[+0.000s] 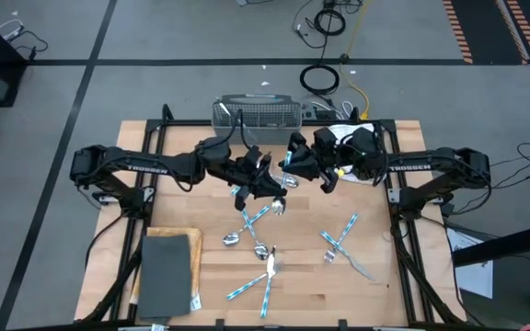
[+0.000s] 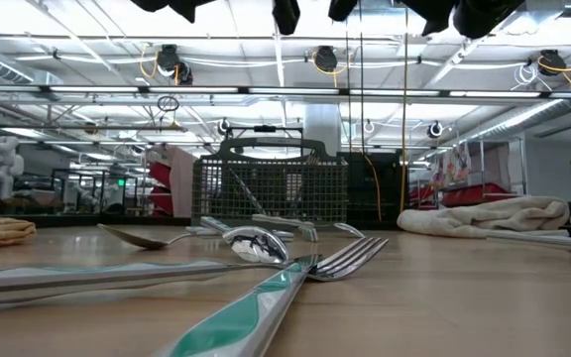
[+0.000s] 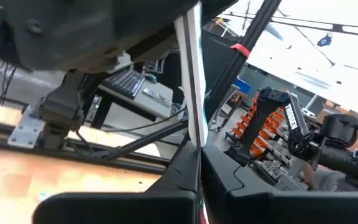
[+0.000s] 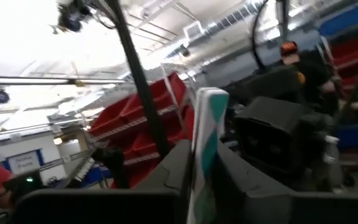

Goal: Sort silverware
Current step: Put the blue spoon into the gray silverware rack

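Both arms meet above the table's middle. My left gripper (image 1: 272,181) (image 3: 199,152) and my right gripper (image 1: 295,164) (image 4: 199,152) are each shut on a piece of silverware (image 1: 288,171) with a white and light-blue handle, held in the air between them. It looks like one and the same piece, but I cannot be sure. More silverware lies flat on the wood: a crossed pair (image 1: 256,217), a spoon (image 1: 231,240), pieces near the table's near edge (image 1: 267,276), and another crossed pair (image 1: 339,241). The grey mesh basket (image 1: 258,112) stands at the far edge. My left gripper pinches the thin patterned handle (image 3: 195,134) between its two fingers. The handle shows edge-on and runs from the fingers toward the right arm's dark gripper. The piece is lifted clear of the table. My right gripper pinches the white and teal handle (image 4: 205,134) between its two fingers, flat faces against them. The handle's rounded free end (image 4: 211,96) sticks out past the fingertips away from the left gripper. The piece is clear of the table.
A dark grey pad on a wooden board (image 1: 166,271) lies at the table's near left. A white cloth (image 1: 346,136) lies at the far right beside the basket. Cables run on the floor beyond. Bare wood shows on the left half (image 1: 178,207).
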You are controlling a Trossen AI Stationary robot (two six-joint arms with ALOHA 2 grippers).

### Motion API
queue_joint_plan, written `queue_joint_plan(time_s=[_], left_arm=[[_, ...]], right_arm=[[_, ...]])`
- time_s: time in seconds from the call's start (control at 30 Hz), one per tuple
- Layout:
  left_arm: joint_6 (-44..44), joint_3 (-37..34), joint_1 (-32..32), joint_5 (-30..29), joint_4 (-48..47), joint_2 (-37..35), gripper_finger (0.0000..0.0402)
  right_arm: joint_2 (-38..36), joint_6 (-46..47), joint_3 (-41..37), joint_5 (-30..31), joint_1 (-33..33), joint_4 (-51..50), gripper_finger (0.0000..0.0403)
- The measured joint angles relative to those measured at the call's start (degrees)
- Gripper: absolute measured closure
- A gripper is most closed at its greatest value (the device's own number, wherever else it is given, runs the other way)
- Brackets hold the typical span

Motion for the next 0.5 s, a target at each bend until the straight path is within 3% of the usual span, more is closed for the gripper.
queue_joint_plan(time_s=[0.27,0.5], left_arm=[[-1.37,0.0,0.07,-0.76,-2.6,-0.33,0.0399],[-6.99,0.0,0.07,-0.2,-7.42,-0.37,0.04]], right_arm=[[-3.87,-2.3,-0.02,-1.38,-4.06,-10.49,0.0222],[-13.35,-14.02,-0.02,-1.03,-10.2,-21.49,0.0185]])
